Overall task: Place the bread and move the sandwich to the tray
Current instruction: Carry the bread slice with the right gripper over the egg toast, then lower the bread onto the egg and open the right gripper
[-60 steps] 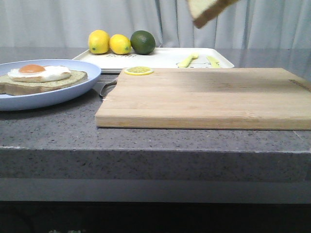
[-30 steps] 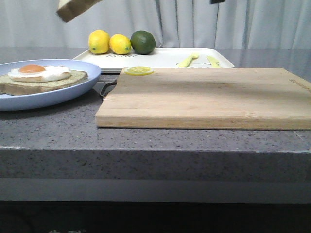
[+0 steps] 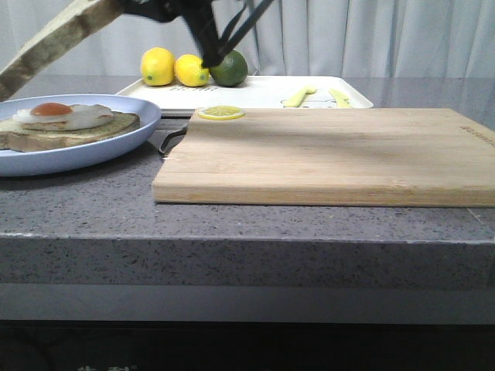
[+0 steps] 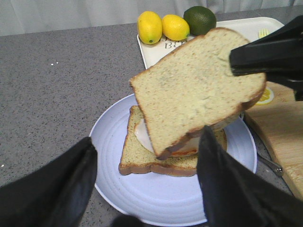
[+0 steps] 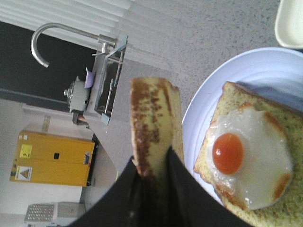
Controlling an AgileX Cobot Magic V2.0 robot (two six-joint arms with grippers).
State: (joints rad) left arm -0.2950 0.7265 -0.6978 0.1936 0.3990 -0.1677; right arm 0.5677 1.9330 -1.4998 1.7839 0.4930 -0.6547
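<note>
Bread (image 4: 196, 92): thick square toast slice, brown crust, pale greenish-tan face, held tilted in the air above the egg-topped slice (image 4: 165, 158) on the blue plate (image 4: 142, 198), not yet touching it. Likely light and soft, crumbly at the crust; best pinched by one edge, gently, so as not to crush or tear. Right claw (image 5: 154, 165) pressed onto one edge of the bread, fingers either side of the crust, seen edge-on from the right wrist. Left claw (image 4: 147, 182) spread wide, holding nothing, hanging near the plate with fingers (image 4: 61, 184) either side of it in the left wrist view. Fried egg (image 5: 246, 161) whole, yolk up; probably slippery, so the top slice wants a flat, square landing. White tray (image 3: 263, 93) at the back of the surface (image 3: 93, 201), carrying lemons and a lime; wooden board (image 3: 332, 154) in front of it.
</note>
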